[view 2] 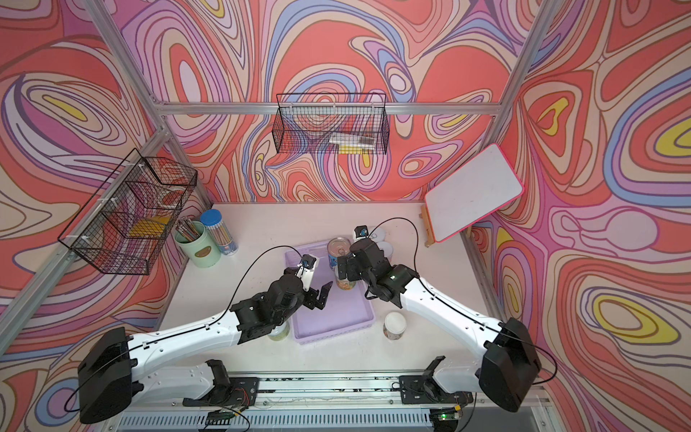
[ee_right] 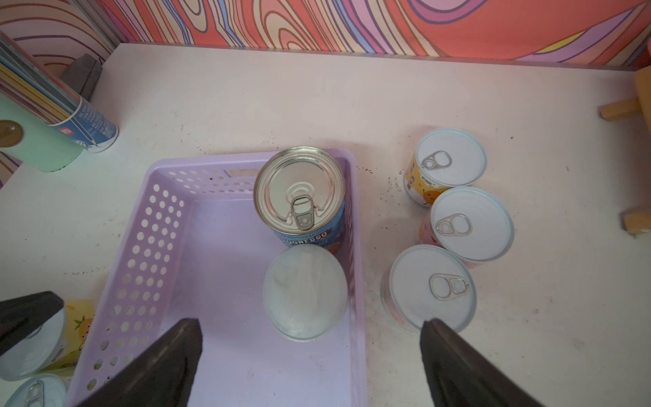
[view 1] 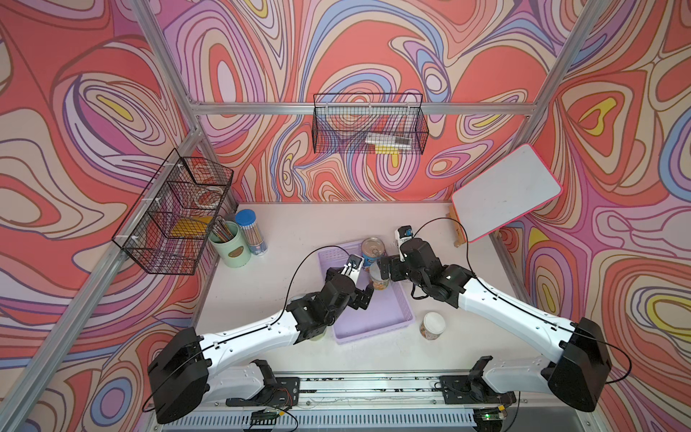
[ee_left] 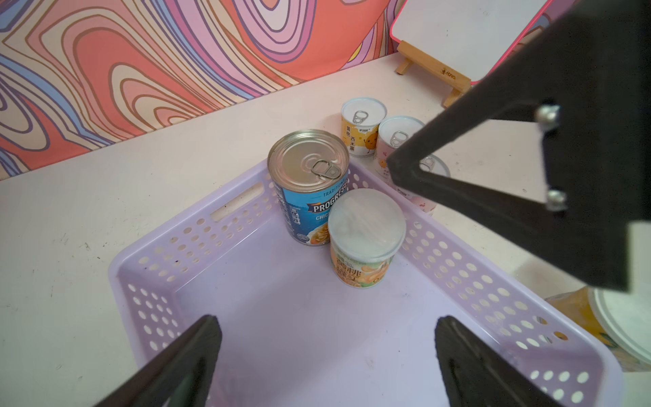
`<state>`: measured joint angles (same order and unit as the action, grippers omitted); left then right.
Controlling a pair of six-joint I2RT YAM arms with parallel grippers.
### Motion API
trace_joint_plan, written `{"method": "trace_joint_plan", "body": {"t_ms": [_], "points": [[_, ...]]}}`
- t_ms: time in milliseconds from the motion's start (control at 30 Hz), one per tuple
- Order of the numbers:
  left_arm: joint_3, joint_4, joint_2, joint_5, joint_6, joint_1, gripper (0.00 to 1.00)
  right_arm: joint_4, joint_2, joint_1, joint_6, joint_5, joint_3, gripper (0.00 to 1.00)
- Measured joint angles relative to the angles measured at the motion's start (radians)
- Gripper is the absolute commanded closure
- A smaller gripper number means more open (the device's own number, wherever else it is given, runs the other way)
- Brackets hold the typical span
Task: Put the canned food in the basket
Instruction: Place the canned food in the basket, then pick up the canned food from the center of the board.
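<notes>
1. Presently, right gripper (ee_right: 310, 326): jaws spread wide, gripping nothing; frosted-lid tin (ee_right: 305, 292) stands below them, untouched.
2. Left gripper (ee_left: 326, 320): jaws likewise apart and empty, over the lavender basket (ee_left: 197, 243).
3. Frosted-lid tin: upright inside the basket, near its right-arm-side wall, just beside the Progresso soup can (ee_left: 310, 208).
4. Progresso soup can: upright in the basket's far corner.
5. Cluster of three pull-tab tins (ee_right: 472, 225): upright on the white table (ee_right: 528, 352), outside the basket, along its right-arm side.
6. Single tin (view 1: 433, 325): on the table, near the basket's front corner.
7. Yellow-label tin (ee_right: 31, 338): outside the basket's opposite wall.
8. Mint pencil cup (view 1: 230, 245) and blue-capped pencil tube (view 1: 251, 232): side by side, far left of the table.
</notes>
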<state>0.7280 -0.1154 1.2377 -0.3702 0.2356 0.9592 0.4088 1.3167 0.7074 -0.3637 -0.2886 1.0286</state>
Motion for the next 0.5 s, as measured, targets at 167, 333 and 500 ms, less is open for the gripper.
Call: {"method": "trace_joint_plan", "body": {"t_ms": [167,333,500], "points": [[0.057,0.0,0.055,0.006,0.001,0.01,0.01,0.053,0.0,-0.045,0.01,-0.01,0.03,0.02],[0.132,0.033,0.1,0.019,0.011,0.01,0.01,0.074,-0.006,-0.144,0.019,0.04,0.033,0.02],[0.247,0.084,0.162,0.047,0.012,0.01,0.01,0.082,-0.009,-0.26,0.026,0.119,0.034,0.02]]}}
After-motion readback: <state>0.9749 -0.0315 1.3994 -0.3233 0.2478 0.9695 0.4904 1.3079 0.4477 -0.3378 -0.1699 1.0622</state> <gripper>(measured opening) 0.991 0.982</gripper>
